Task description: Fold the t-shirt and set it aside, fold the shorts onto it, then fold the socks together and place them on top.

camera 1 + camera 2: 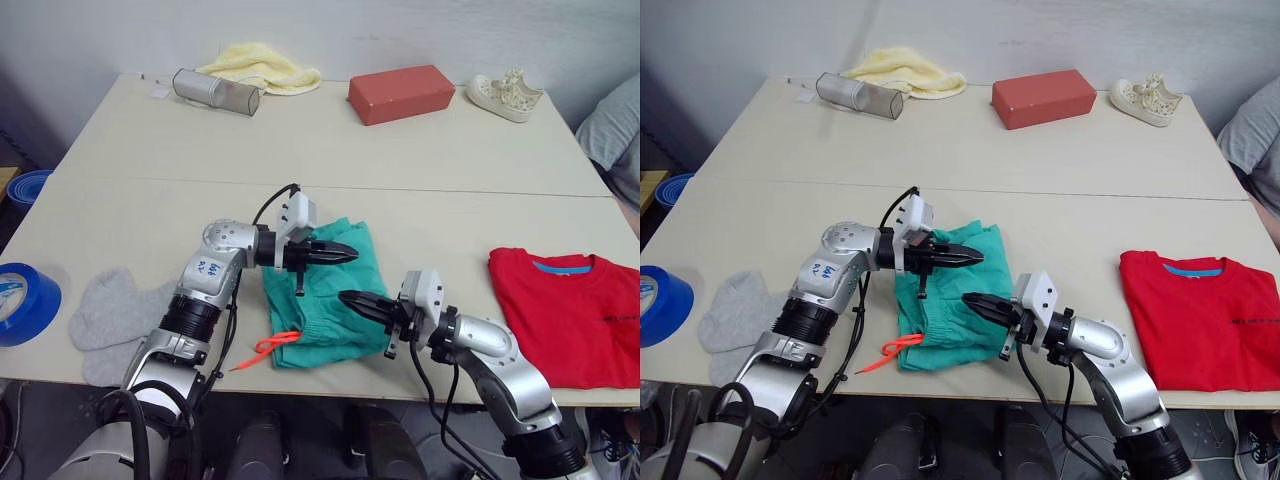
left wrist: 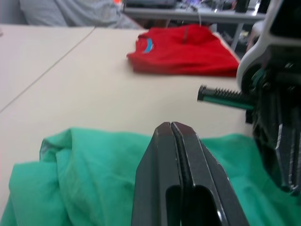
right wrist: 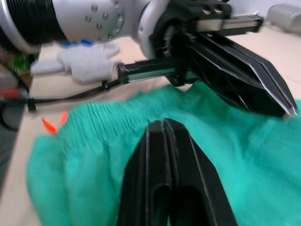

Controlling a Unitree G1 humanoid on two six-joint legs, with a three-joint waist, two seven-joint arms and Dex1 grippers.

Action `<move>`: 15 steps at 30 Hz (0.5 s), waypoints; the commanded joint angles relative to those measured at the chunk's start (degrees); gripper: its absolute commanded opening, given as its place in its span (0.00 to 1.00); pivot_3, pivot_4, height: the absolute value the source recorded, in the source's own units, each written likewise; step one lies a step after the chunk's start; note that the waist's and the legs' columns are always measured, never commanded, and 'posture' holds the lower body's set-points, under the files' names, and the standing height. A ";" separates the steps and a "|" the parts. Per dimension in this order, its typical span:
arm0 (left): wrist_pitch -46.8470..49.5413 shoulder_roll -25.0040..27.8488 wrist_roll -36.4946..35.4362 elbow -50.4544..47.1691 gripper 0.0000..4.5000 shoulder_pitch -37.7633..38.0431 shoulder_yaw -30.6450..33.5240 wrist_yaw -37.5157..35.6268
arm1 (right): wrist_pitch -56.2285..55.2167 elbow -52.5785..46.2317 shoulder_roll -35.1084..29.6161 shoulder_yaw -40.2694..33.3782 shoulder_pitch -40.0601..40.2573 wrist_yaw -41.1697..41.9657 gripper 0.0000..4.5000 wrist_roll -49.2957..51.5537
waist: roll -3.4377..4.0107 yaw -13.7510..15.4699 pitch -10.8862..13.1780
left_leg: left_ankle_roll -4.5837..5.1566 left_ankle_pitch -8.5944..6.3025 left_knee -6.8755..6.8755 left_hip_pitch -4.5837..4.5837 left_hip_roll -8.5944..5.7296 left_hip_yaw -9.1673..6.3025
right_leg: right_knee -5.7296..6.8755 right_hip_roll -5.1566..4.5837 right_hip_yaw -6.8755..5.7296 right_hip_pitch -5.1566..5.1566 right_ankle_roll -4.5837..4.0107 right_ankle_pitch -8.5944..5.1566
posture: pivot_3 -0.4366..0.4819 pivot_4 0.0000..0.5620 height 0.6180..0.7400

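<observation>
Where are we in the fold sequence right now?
The t-shirt lies folded at the right, so that step looks done. Both shut grippers, left and right, hover over the bunched shorts, not yet on the shirt. The socks wait untouched at the left.

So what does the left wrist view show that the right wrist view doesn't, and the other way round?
Left wrist view alone: the folded red t-shirt lying further along the table, and the closed left gripper from behind. Right wrist view alone: the grey socks, the orange drawstring and the closed right gripper from behind. Shared: the teal shorts under both grippers, and each view catches the other arm's gripper.
</observation>
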 commanded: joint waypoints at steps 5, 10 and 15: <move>-5.88 -3.83 10.31 8.29 0.00 1.14 -1.96 15.51 | -4.74 5.60 -0.03 5.27 -0.01 3.11 0.01 -6.48 | 0.00 0.03 0.00 | -0.01 0.01 0.00 -0.11 0.03 0.00 | -0.01 -0.04 -0.01 -0.10 0.02 -0.01 | 0.48 0.27 1.00; -5.45 -2.06 10.37 6.73 0.00 3.79 -0.18 18.36 | -5.18 3.03 -2.24 3.67 4.58 6.10 0.01 -3.94 | 0.01 -0.11 0.00 | 0.03 -0.02 0.00 0.06 0.05 -0.01 | 0.02 -0.13 -0.02 0.06 0.03 -0.01 | 0.48 0.27 1.00; -8.77 -2.03 -0.04 0.36 0.00 5.37 6.57 11.39 | -3.88 -1.49 -3.79 -0.38 7.21 9.17 0.01 3.07 | 0.01 -0.63 0.00 | -0.04 -0.02 -0.05 0.15 0.16 -0.03 | 0.06 -0.16 -0.01 0.09 0.01 -0.01 | 0.48 0.27 1.00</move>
